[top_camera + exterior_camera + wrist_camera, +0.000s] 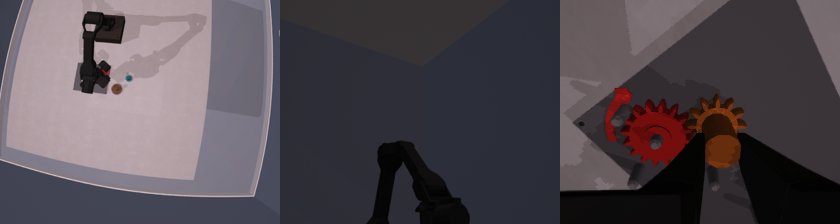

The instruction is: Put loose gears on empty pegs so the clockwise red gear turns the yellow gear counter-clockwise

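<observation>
My gripper [720, 140] is shut on the raised hub of an orange gear [717, 104], over the grey board [77, 82] [775, 60]. The orange gear's teeth are right beside the red gear [669, 135]; whether it sits flat or is raised cannot be told. The red gear is on its peg, with the curved red arrow [608, 119] beside it. Empty pegs [616, 120] [715, 185] show near the arrow and below the orange gear. The yellow gear and white arrow are hidden. A brown gear [116, 89] and a smaller teal gear [128, 78] stand right of the board.
The arm's dark base [110, 37] stands behind the board. The forearm [88, 52] covers much of the board in the top view. The exterior view shows only the arm [415, 161] against the walls and ceiling.
</observation>
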